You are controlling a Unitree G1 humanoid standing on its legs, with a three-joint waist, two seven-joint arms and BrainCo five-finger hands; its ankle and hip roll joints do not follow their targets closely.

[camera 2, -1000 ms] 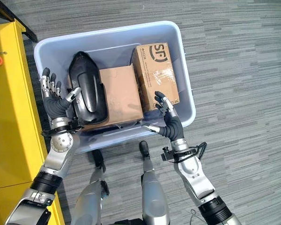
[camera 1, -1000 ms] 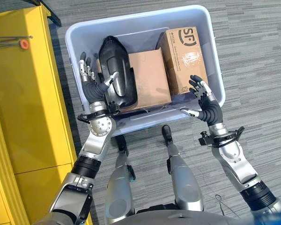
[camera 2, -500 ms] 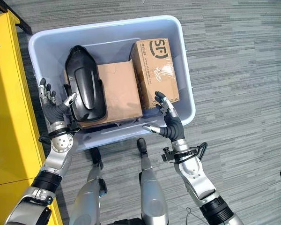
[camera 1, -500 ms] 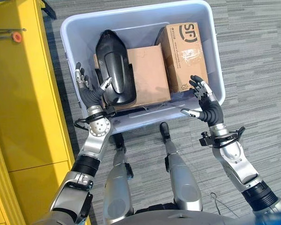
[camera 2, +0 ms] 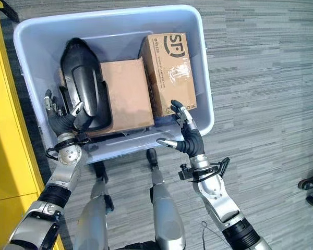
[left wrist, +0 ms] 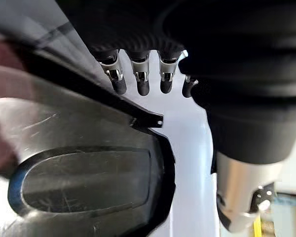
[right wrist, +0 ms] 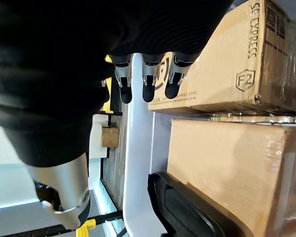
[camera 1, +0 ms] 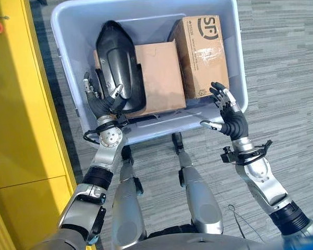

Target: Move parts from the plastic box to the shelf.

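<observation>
Left robot hand (camera 1: pixel 98 99): fingers spread, beside the glossy black moulded plastic part (camera 1: pixel 116 65).
Right robot hand (camera 1: pixel 227 115): fingers spread, at the pale blue plastic box (camera 1: pixel 238 62) rim.

a grey carpet floor (camera 2: pixel 261 78) takes up the right side and the near part of the eye views. its pile runs in fine pale and dark streaks, laid in blocks with faint seams between them. at the right edge of the right eye view, well out on the carpet, lie a person's dark shoes (camera 2: pixel 310 183), one just beyond the other, both cut off by the picture's border. in the far left corner of that view a dark slanted bar (camera 2: pixel 10 9) lies across the carpet; what it belongs to cannot be told.
</observation>
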